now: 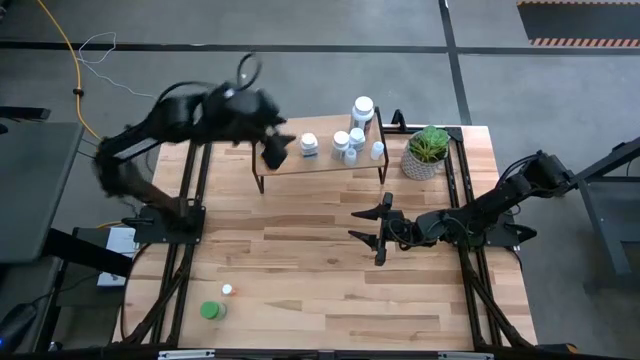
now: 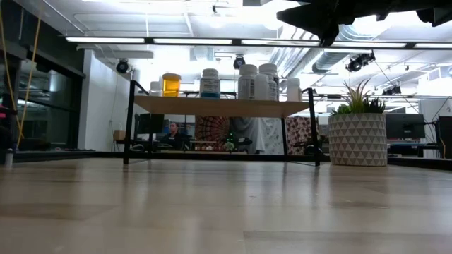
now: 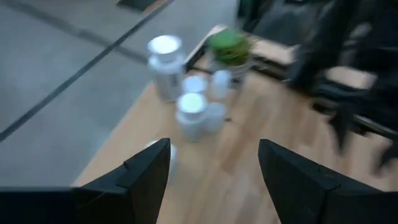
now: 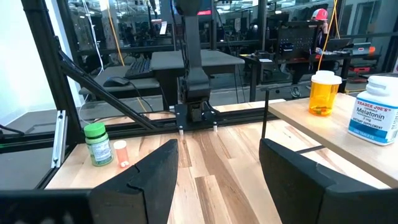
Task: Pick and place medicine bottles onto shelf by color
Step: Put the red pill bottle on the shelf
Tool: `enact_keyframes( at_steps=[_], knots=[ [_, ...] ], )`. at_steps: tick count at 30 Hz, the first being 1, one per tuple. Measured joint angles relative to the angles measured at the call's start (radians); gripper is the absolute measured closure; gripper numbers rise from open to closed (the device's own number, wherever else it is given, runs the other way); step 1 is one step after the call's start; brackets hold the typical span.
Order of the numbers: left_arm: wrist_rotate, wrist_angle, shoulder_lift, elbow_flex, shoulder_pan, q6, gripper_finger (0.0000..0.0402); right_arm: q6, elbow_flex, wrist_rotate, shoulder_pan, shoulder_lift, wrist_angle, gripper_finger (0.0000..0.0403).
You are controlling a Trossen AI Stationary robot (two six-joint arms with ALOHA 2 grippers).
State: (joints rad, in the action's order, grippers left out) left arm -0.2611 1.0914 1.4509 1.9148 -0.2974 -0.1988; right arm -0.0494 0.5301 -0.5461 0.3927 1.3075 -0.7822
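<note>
Medicine bottles [image 1: 345, 135] are mostly standing on the shelf [image 1: 320, 163]; we are leaving a green bottle [image 1: 211, 310] and small orange one [image 1: 227, 290] at seven o'clock, with left gripper [image 1: 274, 150] and right gripper [image 1: 375, 232] both spread, empty.

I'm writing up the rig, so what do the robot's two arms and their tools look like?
Both arms are dark, jointed segments. The left tool and right tool each end in two broad, flat, matte black fingers with angled tips. No markings show on them.
</note>
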Motion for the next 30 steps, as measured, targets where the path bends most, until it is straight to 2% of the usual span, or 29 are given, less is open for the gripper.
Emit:
enact_keyframes(
  at_steps=[6,13,16,19,22,26,30],
  knots=[
    [-0.075,-0.369,-0.349,-0.525,0.216,-0.007,0.0167,-0.002,0.0,0.0,0.0,0.0,0.0,0.0187],
    [-0.095,-0.994,-0.73,-1.186,0.442,0.005,0.0167,0.006,0.0,0.0,-0.003,0.0,-0.001,0.0187],
    [-0.097,-1.259,-0.829,-1.39,0.506,0.041,0.0167,0.005,0.0,0.001,-0.014,0.0,-0.008,0.0187],
    [-0.108,-1.44,-0.881,-1.533,0.553,0.067,0.0167,-0.001,0.0,0.0,-0.028,0.0,-0.008,0.0187],
    [-0.157,-1.496,-0.897,-1.614,0.586,0.109,0.0167,-0.002,0.0,0.0,-0.035,0.0,-0.008,0.0187],
    [-0.228,-1.5,-0.895,-1.647,0.608,0.158,0.0167,0.01,0.0,0.001,-0.039,0.0,-0.008,0.0187],
    [-0.213,-1.509,-0.893,-1.646,0.616,0.158,0.0167,0.008,0.0,0.0,-0.053,0.0,-0.008,0.0187]
  ],
)
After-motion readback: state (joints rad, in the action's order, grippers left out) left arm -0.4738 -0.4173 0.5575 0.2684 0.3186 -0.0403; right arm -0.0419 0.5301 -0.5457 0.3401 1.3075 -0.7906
